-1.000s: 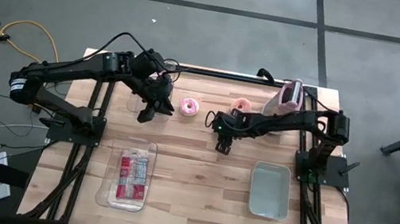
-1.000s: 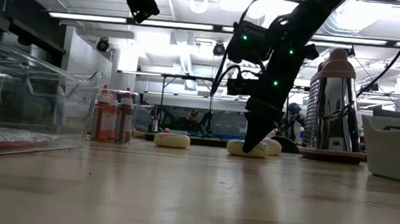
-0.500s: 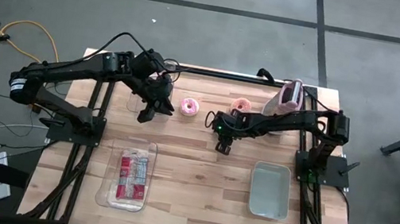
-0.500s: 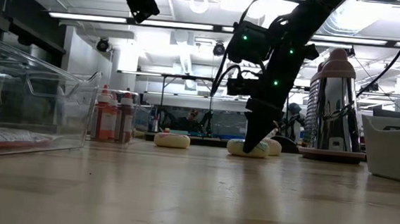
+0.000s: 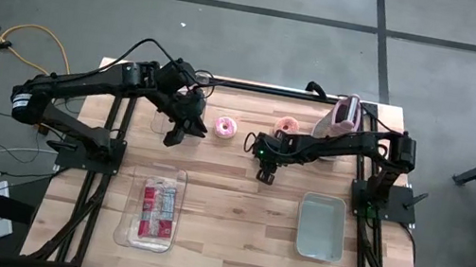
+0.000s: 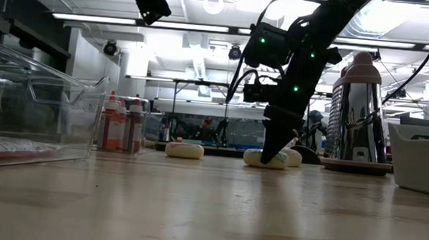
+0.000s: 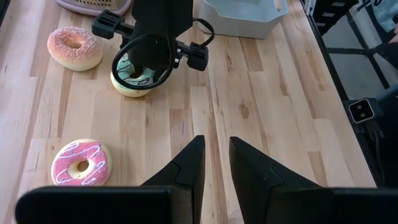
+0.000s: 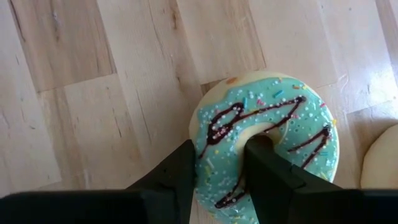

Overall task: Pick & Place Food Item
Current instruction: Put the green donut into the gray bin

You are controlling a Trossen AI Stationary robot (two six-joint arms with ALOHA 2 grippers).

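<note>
A teal-iced donut (image 8: 273,124) with chocolate lines and sprinkles lies flat on the wooden table (image 5: 235,210), near its middle. My right gripper (image 8: 219,167) comes down on it and is shut on its ring; the low view shows the donut (image 6: 257,158) resting on the table under the fingers. My left gripper (image 7: 216,149) hangs high over the table's far left part (image 5: 175,135), its fingers a narrow gap apart and holding nothing. A pink-iced donut (image 5: 224,129) and a sugared pink donut (image 5: 288,125) lie flat on the table nearby. My right gripper has one finger (image 8: 264,158) inside the donut's hole and the other (image 8: 177,171) against the outer rim, with the ring's wall (image 8: 221,140) between them. The fingers slant steeply down from above. The donut lies flat on the table.
A grey bin (image 5: 321,225) stands at the near right, and a clear tray (image 5: 154,208) with a red-and-white packet at the near left. A metal grater with a pink top (image 5: 341,119) stands at the far right. Two small bottles (image 6: 119,125) stand at the far left.
In the high view my right gripper's fingers have drawn a little closer together on the teal donut. The donut stays where it was on the table.
</note>
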